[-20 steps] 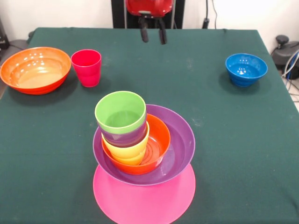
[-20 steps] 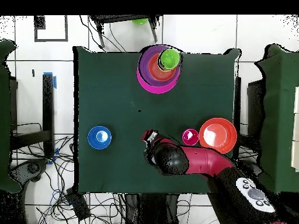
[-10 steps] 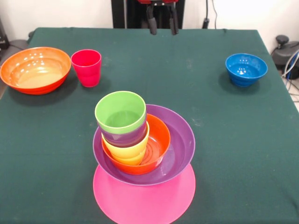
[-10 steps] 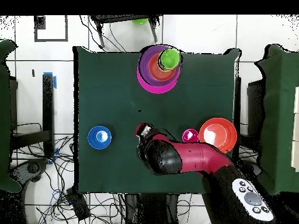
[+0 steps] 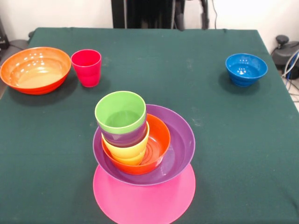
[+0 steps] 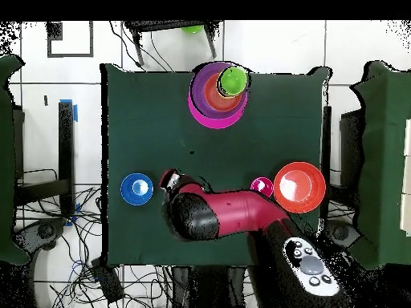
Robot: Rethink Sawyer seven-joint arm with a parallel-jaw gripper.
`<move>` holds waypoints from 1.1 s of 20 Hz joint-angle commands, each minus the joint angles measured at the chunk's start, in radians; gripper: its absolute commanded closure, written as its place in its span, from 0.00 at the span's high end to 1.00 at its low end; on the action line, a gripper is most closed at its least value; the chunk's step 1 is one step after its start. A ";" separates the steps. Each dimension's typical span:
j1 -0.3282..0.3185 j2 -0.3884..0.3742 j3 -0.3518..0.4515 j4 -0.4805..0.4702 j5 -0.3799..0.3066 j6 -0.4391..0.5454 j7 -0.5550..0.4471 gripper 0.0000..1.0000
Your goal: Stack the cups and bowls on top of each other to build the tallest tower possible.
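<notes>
Claw [image 6: 168, 178], open, had swung from mid-table toward blue bowl [image 5: 246, 69]; tower [image 5: 140, 144] unchanged.

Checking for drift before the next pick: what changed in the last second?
Only the arm moved: in the overhead view its gripper swung from mid-table toward the blue bowl, nearly leaving the front view. Nothing was grasped or released. The tower, red cup and large orange bowl stayed put.
</notes>
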 commanded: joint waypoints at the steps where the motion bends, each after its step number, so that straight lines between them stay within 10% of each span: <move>1: 0.090 0.030 -0.019 -0.041 0.028 0.048 0.079 1.00; 22: 0.252 0.232 -0.238 -0.213 -0.044 -0.059 0.057 1.00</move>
